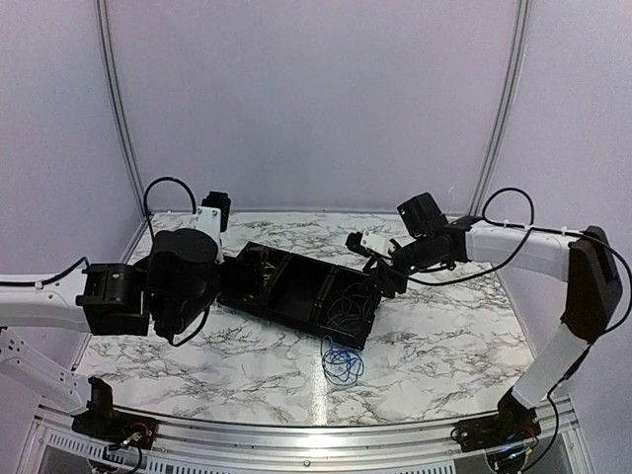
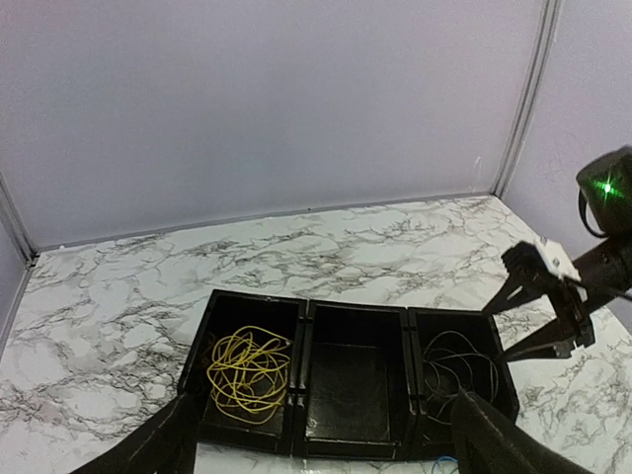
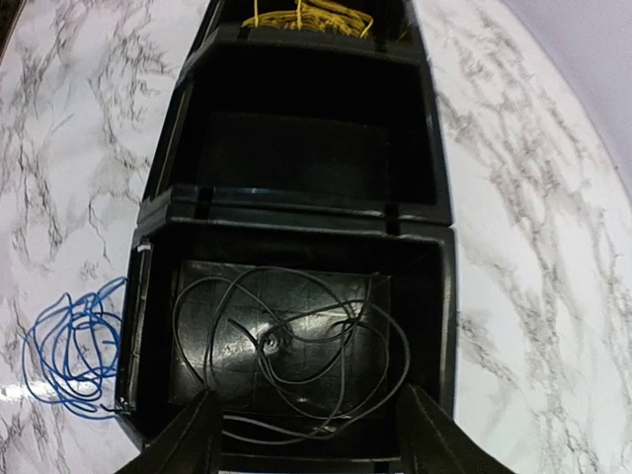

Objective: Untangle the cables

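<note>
While the right gripper (image 3: 308,400) hangs with jaws apart and empty, the grey cable (image 3: 286,346) lies coiled directly below them in the end compartment of the black tray (image 3: 296,205), and the blue cable (image 3: 74,351) rests on the table (image 3: 533,197) just outside one finger. The left gripper (image 2: 328,405) is spread wide, holding nothing; the yellow cable (image 2: 247,373) sits coiled just ahead of its jaws.

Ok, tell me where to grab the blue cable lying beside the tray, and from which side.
Grip the blue cable across its bunched loops, on the half away from the tray. Come straight down from above, straddling the strands: the coil lies flat on the marble table, and its inner edge sits close against the tray wall, leaving little room there.
</note>
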Available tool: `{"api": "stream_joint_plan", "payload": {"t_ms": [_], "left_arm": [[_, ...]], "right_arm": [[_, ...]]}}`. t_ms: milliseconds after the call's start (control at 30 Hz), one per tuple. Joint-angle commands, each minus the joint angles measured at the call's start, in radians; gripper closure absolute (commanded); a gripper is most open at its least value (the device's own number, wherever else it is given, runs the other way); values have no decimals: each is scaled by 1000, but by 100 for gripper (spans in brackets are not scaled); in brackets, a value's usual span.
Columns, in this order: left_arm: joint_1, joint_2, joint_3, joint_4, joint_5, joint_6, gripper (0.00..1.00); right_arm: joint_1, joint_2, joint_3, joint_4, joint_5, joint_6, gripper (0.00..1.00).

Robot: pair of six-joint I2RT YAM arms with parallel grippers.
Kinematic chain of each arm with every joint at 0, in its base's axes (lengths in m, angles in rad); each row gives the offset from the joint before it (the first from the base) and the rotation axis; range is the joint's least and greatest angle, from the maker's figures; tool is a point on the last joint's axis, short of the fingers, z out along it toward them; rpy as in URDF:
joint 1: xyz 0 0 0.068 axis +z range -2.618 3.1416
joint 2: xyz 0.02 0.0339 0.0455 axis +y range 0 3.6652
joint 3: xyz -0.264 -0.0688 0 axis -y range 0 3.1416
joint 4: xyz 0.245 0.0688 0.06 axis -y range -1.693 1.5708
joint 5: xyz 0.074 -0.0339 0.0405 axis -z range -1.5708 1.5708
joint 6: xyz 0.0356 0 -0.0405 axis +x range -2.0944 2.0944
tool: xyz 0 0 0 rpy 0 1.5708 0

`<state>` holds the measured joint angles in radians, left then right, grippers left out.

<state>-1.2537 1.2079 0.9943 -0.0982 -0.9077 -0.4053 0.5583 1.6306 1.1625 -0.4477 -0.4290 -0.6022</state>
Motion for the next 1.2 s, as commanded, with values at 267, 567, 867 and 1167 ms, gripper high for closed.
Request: {"api": "stream_joint_plan", "payload": {"t_ms": [267,567,867,1167], "left_arm": [[2,273,45,-52,497,64,30],[4,492,35,38,648,-17,46],[42,648,19,228,764,25,51],[74,573,-79,300,801,66,93]], "right_arm": [[-14,-488,-247,110,-45,20,33],[-17,-580,-407,75,-195,-56,51],[-126,-576,-477,130,-239,-24,53],[-236,-628,-527,171,-223,-43,56]]}}
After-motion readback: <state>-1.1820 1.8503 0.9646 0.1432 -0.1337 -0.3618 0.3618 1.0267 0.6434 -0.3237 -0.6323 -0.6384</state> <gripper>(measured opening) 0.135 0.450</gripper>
